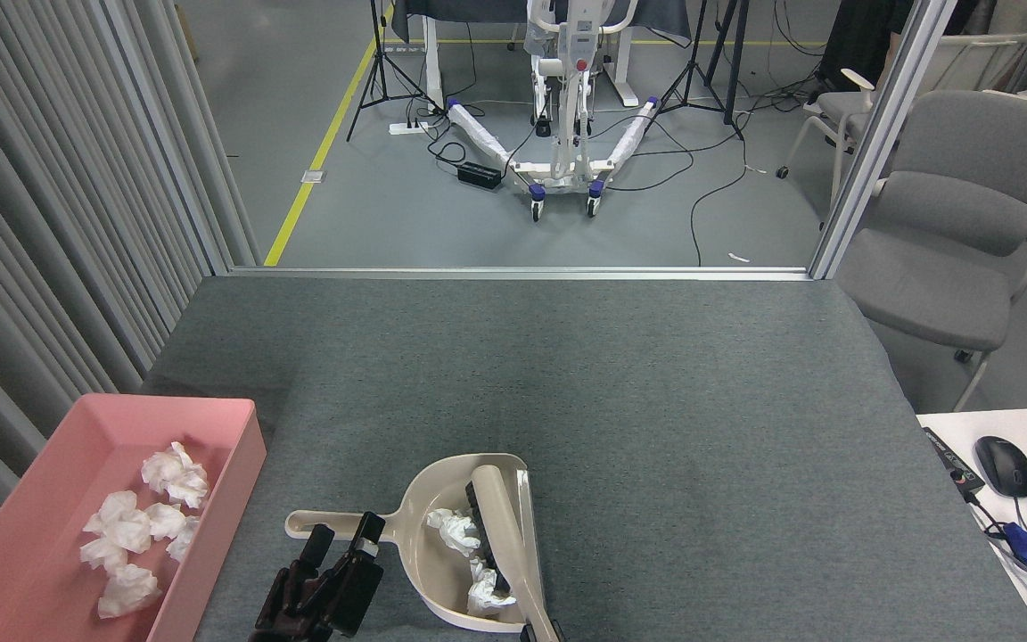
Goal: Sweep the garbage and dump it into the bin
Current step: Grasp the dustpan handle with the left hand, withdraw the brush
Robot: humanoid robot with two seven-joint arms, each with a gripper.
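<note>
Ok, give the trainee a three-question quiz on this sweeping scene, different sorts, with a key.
1. True or false: the tray already holds tissue wads.
2. Where does the brush lie? A) in the tray B) in the dustpan C) on the chair
3. Fill in: the left gripper hovers at the dustpan's ____.

Key: 1 true; 2 B; 3 handle.
</note>
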